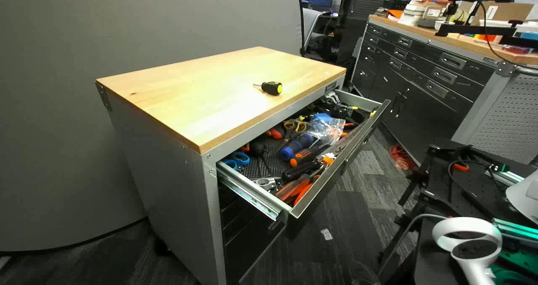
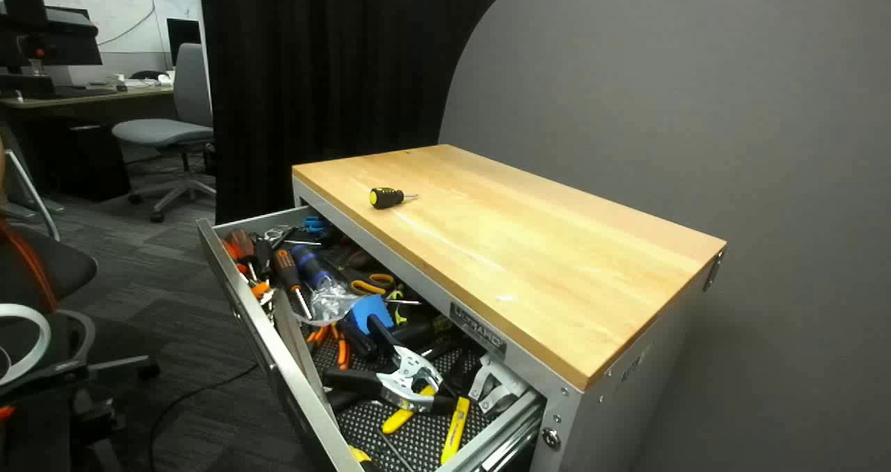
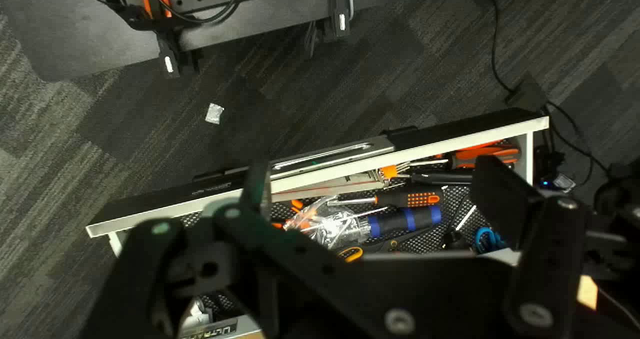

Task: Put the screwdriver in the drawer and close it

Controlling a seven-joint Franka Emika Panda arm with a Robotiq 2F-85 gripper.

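wrist view: i see my black two-fingered gripper point(image 3: 377, 189), its fingers well apart, and between them the wide, shallow, dark grey metal drawer point(image 3: 360, 166), pulled out, holding tools with coloured handles point(image 3: 410, 199). in both exterior views the stubby black-and-yellow screwdriver point(image 1: 272, 88) lies on the pale wooden top point(image 1: 189, 91) of the grey metal cabinet point(image 1: 168, 184), near the drawer-side edge.

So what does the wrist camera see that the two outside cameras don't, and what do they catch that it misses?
Only the wrist view clearly shows the gripper, its jaws standing wide apart. Only the exterior views, both of them, show the screwdriver lying on the wooden top, and the grey panel beyond. All three share the open drawer, with a blue-and-black handle and a clear plastic bag inside.
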